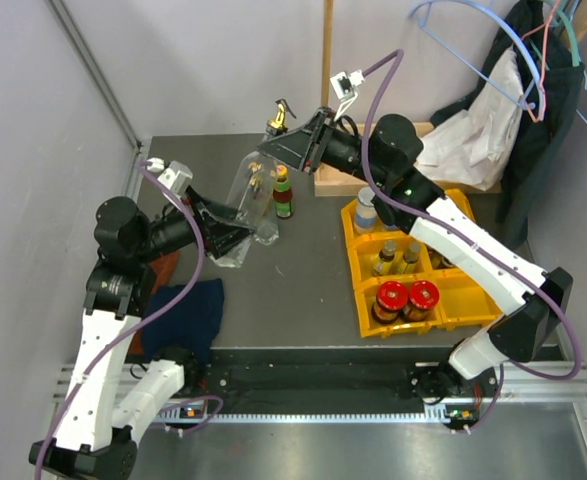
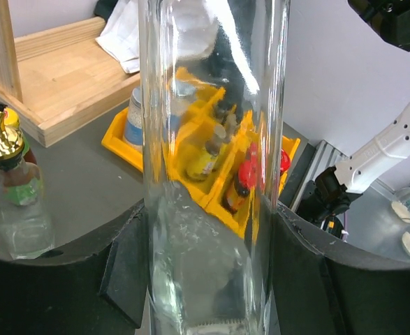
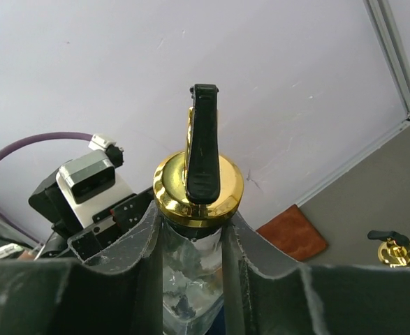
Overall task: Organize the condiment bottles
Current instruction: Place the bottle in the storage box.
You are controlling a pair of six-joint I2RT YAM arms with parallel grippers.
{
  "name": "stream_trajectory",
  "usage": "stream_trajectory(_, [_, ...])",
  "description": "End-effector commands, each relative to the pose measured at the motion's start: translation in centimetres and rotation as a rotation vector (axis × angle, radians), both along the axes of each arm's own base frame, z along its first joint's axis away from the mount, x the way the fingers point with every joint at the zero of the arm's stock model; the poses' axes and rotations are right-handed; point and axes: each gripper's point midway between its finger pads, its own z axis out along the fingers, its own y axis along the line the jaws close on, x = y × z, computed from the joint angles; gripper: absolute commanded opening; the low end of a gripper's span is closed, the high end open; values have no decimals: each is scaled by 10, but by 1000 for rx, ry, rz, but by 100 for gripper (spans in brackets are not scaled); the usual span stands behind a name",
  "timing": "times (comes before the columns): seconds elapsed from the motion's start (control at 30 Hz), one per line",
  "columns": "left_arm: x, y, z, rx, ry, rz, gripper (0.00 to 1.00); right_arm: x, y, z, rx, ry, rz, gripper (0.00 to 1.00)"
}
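We see the tall clear bottle (image 1: 253, 195) tilted above the table (image 1: 303, 290), left gripper (image 2: 208, 279) clamped on its body, right gripper (image 3: 193, 251) pinching its neck. Beside it, one more stoppered bottle (image 2: 12, 195); the yellow bin (image 1: 470, 296) holds two red-lidded jars (image 1: 406, 298), two dark bottles (image 1: 398, 258), one pale jar (image 1: 365, 212)

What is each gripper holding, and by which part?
Both hold one tall clear bottle: left gripper around its lower body, right gripper shut on the neck just under the gold stopper.
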Motion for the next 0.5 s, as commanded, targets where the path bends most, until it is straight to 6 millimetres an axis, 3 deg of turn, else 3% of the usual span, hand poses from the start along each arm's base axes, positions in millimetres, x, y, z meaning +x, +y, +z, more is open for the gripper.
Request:
stream_trajectory(0.0, [2, 4, 27, -42, -112, 42, 0, -1, 1, 8, -17, -89, -30, 0])
stream_trajectory(0.3, [13, 5, 6, -33, -45, 68, 1, -6, 3, -2, -97, -110, -85, 0])
stream_trajectory(0.4, [16, 4, -2, -34, -15, 62, 11, -9, 2, -4, -124, -126, -113, 0])
stream_trajectory(0.47, [16, 2, -7, -35, 0, 45, 24, -11, 1, -6, -140, -129, -127, 0])
